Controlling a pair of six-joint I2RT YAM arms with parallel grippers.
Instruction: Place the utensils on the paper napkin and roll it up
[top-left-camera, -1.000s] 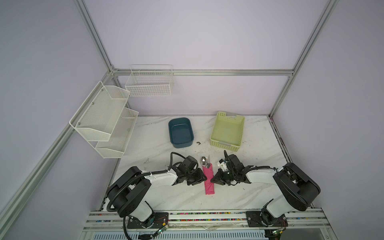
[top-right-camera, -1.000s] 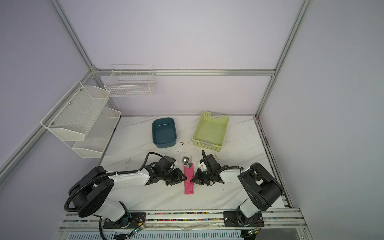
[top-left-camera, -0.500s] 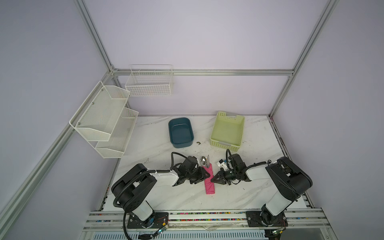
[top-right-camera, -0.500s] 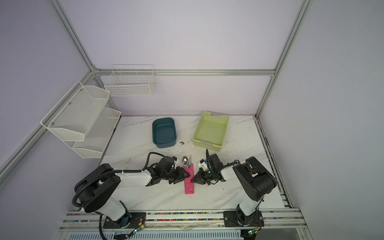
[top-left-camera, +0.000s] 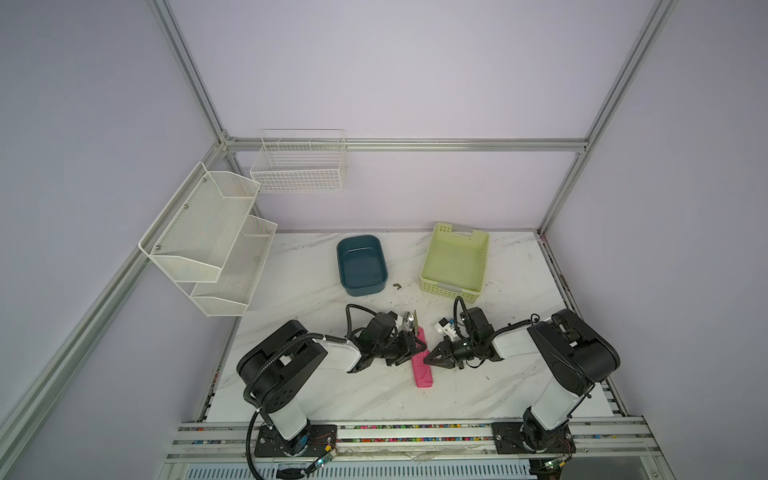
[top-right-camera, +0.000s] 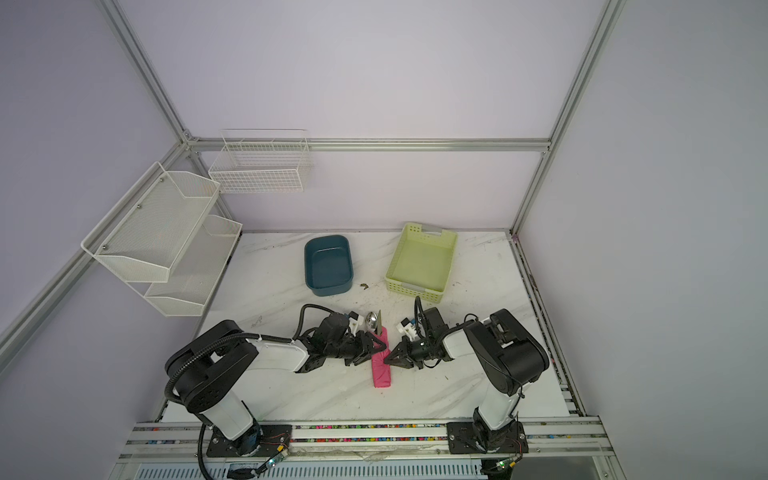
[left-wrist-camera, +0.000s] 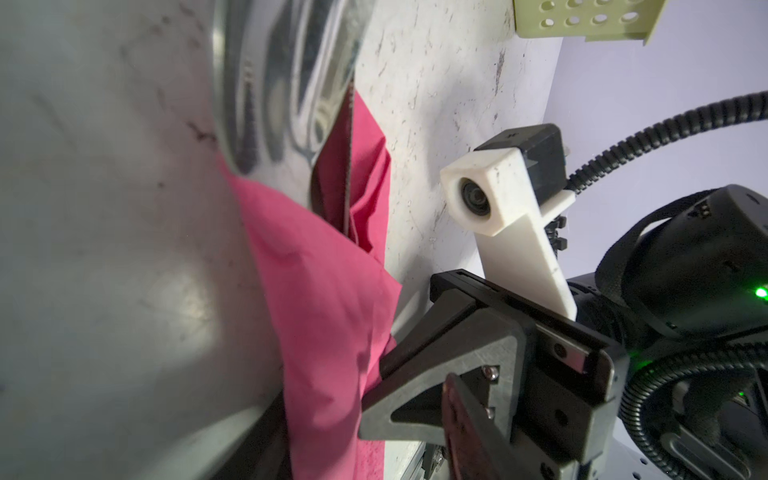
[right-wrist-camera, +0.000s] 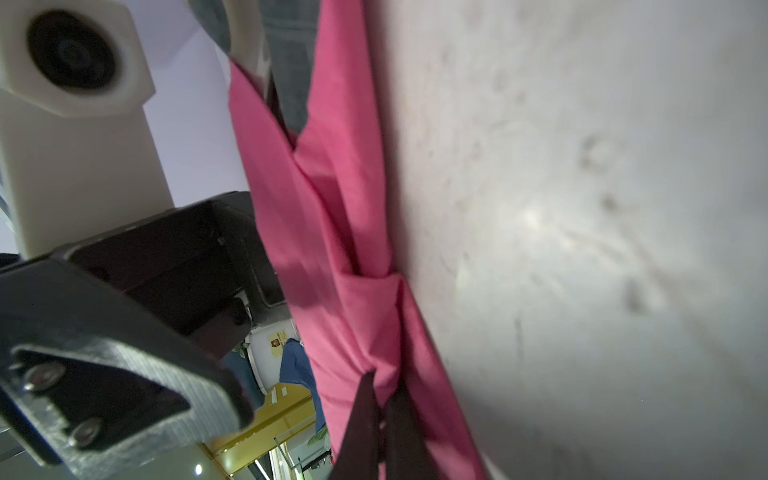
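Left gripper (top-left-camera: 412, 347) has eased its jaws apart since the earlier frame and now stands part open astride the rolled paper napkin (top-left-camera: 423, 374), with the roll between its jaws. Right gripper (top-left-camera: 429, 359) is closed, its tips pinching a fold on the roll's opposite side. Roll lies on the table (top-left-camera: 316, 382) between both grippers, with the utensils (top-left-camera: 411, 322) wrapped inside and their silver heads protruding at the far end.

Teal tub (top-left-camera: 365, 287), green basket (top-left-camera: 451, 286), white wire racks (top-left-camera: 199, 232)
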